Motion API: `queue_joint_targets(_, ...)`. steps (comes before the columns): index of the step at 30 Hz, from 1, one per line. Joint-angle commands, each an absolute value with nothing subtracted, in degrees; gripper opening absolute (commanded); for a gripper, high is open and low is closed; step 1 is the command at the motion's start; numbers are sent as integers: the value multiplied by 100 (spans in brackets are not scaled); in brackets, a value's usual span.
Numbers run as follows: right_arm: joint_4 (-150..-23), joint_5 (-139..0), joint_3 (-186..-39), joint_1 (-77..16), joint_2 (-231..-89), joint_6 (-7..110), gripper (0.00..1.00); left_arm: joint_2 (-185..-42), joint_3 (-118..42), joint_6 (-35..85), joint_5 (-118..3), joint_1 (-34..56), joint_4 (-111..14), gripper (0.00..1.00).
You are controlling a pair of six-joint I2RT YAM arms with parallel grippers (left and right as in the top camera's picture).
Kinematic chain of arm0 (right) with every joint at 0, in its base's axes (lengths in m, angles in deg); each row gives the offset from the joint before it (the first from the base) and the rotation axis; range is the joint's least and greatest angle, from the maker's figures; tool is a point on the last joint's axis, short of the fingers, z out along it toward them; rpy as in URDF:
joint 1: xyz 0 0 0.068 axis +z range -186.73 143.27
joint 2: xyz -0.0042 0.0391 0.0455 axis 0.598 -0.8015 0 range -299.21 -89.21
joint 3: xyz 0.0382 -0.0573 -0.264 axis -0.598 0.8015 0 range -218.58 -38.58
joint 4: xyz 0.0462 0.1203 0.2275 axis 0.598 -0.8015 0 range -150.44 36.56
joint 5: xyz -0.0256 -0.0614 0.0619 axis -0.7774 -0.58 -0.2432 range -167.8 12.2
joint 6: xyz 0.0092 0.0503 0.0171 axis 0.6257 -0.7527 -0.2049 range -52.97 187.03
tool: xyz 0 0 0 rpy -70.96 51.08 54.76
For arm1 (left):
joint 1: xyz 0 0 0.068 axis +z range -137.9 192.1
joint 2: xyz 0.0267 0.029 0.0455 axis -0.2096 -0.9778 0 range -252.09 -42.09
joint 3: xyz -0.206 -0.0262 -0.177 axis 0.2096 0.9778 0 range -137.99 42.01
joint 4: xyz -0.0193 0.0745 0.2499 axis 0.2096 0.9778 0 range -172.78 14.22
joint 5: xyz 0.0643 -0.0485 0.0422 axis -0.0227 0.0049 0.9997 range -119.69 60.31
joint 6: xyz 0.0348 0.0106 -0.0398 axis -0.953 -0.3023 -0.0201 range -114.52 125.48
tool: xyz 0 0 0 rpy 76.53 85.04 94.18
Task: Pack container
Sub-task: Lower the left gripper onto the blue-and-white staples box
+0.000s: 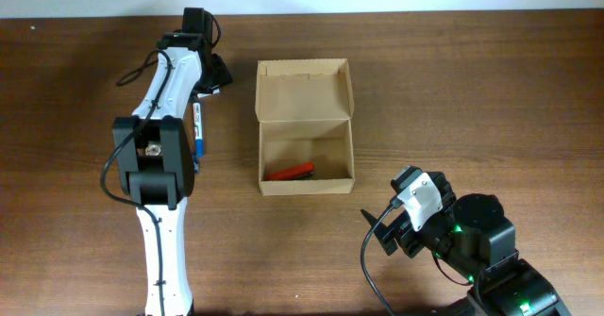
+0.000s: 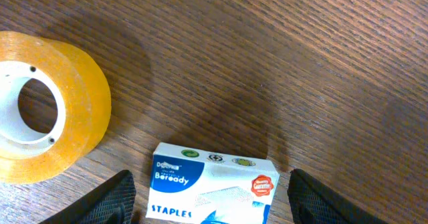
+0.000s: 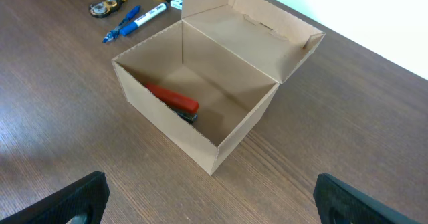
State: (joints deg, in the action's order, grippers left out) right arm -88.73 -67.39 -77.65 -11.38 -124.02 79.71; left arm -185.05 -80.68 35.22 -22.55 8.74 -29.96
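Observation:
The container [image 1: 305, 127] is a brown cardboard box in the middle of the table, its flap lid folded back and open. A red stapler [image 1: 291, 172] lies inside it, also in the right wrist view [image 3: 172, 100]. My left gripper [image 2: 214, 207] is open at the far left of the table [image 1: 213, 74]. Its fingers [image 2: 110, 200] straddle a white and blue staples box [image 2: 212, 190], with a gap on each side. My right gripper [image 3: 210, 204] is open and empty near the table's front, facing a corner of the container [image 3: 214, 90].
A roll of yellow tape [image 2: 47, 107] lies just left of the staples box. A blue pen [image 1: 198, 132] lies beside the left arm. Pens [image 3: 134, 20] and a small round item [image 3: 107, 7] lie beyond the container in the right wrist view.

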Motion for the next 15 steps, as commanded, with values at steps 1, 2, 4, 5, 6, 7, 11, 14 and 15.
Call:
queue_joint_targets(1, -8857, -6794, -7741, -1090, -12409, 7991, 99, -18577, -8186, 3406, -2188, 890, -3033, 72)
queue_joint_targets(2, -8857, -6794, -7741, -1090, -12409, 7991, 99, -18577, -8186, 3395, -2190, 890, -3031, 71)
queue_joint_targets(4, -8857, -6794, -7741, -1090, -12409, 7991, 99, -18577, -8177, 3327, -2192, 890, -3031, 70)
queue_joint_targets(5, -8857, -6794, -7741, -1090, -12409, 7991, 99, -18577, -8177, 3277, -2190, 890, -3029, 69)
queue_joint_targets(6, -8857, -6794, -7741, -1090, -12409, 7991, 99, -18577, -8177, 3275, -2188, 890, -3027, 68)
queue_joint_targets(7, -8857, -6794, -7741, -1090, -12409, 7991, 99, -18577, -8177, 3275, -2190, 890, -3027, 69)
queue_joint_targets(11, -8857, -6794, -7741, -1090, -12409, 7991, 99, -18577, -8171, 3257, -2192, 890, -3024, 67)
queue_joint_targets(14, -8857, -6794, -7741, -1090, -12409, 7991, 99, -18577, -8138, 3194, -2192, 890, -3027, 67)
queue_joint_targets(15, -8857, -6794, -7741, -1090, -12409, 7991, 99, -18577, -8120, 3139, -2188, 890, -3027, 67)
